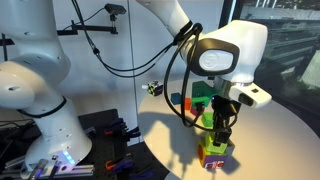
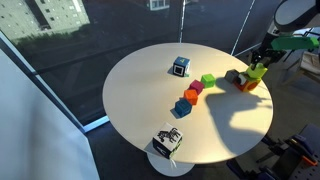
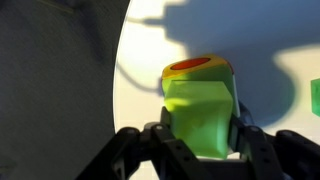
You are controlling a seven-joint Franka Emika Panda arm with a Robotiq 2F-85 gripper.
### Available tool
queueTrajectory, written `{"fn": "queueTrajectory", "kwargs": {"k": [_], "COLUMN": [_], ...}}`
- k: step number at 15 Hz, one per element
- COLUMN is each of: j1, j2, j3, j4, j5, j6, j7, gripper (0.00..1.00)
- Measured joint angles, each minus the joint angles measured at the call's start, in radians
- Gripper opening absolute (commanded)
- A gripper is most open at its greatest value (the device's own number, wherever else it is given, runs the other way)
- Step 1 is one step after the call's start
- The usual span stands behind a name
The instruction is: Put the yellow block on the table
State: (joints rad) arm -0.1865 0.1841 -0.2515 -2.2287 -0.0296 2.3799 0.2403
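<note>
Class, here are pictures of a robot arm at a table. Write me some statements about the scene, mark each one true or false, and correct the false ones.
1. The gripper has its fingers on either side of the yellow block. True.
2. The table has a square top. False: the top is round.
3. A green block, a red block, an orange block and a blue block lie in a row on the table. True.
4. The yellow block lies on the bare table top. False: it is between the fingers, above the multicoloured cube.
</note>
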Motion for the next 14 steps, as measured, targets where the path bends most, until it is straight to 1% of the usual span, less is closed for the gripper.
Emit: {"fn": "queueTrajectory", "kwargs": {"k": [8, 14], "j1": [0.050, 0.104], "j2": [-0.045, -0.052], "j3": [0.040, 0.079], "j4": [-0.033, -0.079], "j5": [-0.005, -0.068], "j6": [0.000, 0.000], "j7": [0.014, 0.064], "gripper": [0.27, 0.27]}}
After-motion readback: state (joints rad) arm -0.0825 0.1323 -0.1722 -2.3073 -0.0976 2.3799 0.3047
